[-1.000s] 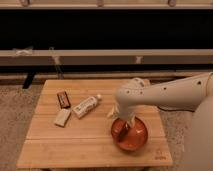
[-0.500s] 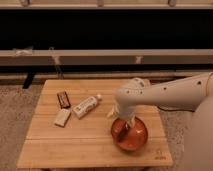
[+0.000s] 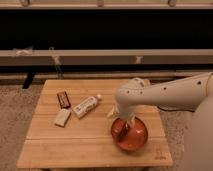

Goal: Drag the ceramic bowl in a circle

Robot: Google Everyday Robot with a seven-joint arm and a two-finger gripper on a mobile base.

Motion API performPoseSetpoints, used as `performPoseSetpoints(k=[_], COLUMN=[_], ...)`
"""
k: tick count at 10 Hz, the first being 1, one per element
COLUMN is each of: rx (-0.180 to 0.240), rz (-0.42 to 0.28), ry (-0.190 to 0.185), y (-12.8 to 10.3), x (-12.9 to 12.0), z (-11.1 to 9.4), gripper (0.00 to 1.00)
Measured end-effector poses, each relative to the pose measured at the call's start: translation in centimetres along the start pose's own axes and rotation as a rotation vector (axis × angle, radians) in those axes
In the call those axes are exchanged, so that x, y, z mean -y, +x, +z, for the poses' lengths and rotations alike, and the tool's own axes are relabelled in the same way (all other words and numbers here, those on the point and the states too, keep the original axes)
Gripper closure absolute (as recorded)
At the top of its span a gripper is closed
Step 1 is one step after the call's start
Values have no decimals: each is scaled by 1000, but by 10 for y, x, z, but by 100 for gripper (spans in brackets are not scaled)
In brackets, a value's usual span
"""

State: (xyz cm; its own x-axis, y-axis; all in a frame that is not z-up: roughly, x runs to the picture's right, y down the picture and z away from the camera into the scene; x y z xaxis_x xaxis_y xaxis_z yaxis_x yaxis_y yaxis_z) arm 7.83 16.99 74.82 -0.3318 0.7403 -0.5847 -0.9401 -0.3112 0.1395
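We see the ceramic bowl (image 3: 138,140) sitting on the wooden table (image 3: 85,144) near its front right corner as the camera faces it, close to the front edge and a little in from the right edge. The gripper (image 3: 124,128) reaches down from above into the bowl's hollow, on the side of the bowl towards the table's middle, and its dark tip appears to meet the inner surface there. We cannot tell how far open the gripper is, or whether it has hold of the bowl's wall or only presses on it. The white arm (image 3: 170,93) comes in from beyond the right edge of the table, bends above the table's middle and turns downward to the bowl. Against the two earlier frames we find no change that we can make out: the bowl lies at the same spot by the front right corner, the arm keeps the same bend, and the other things have not shifted. The bowl stands upright with its mouth facing up; being round, it has no long axis and points no particular way. Well apart from it, on the left half of the table, lie three smaller things: a white bottle (image 3: 85,106) on its side, slanting with its cap towards the back right corner, a dark brown bar (image 3: 63,99) just to its left, and a pale packet (image 3: 62,117) in front of the bar.
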Motion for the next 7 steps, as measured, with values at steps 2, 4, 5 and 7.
performPoseSetpoints(k=[2, 4, 5, 7], rx=[0, 0, 0, 3], rz=[0, -1, -7, -44], ry=[0, 0, 4, 23], y=[0, 0, 1, 3], x=[0, 0, 0, -12], z=[0, 0, 1, 11], gripper=[20, 20, 20, 20])
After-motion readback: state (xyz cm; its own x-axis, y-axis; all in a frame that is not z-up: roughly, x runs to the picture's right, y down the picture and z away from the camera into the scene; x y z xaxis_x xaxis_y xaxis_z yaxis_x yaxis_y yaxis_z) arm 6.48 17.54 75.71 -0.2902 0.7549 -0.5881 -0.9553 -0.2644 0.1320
